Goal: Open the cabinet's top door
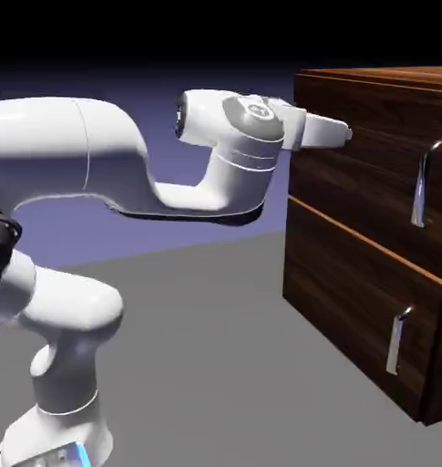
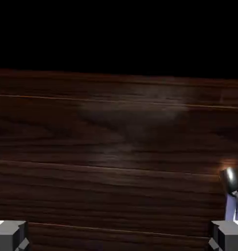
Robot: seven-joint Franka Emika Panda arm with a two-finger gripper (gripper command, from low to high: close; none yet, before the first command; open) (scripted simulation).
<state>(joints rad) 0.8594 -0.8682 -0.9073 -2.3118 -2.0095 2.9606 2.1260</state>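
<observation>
The gripper [image 2: 119, 238], fingers spread wide, is held level before the top door [image 1: 365, 178], whose silver handle [image 1: 425, 182] lies beyond its right finger.

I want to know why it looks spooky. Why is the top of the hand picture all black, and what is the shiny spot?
Hand view: black backdrop above the cabinet, a pale sheen on its wood, a glint on the silver handle. Exterior view: the top door evenly lit, sharp.
</observation>
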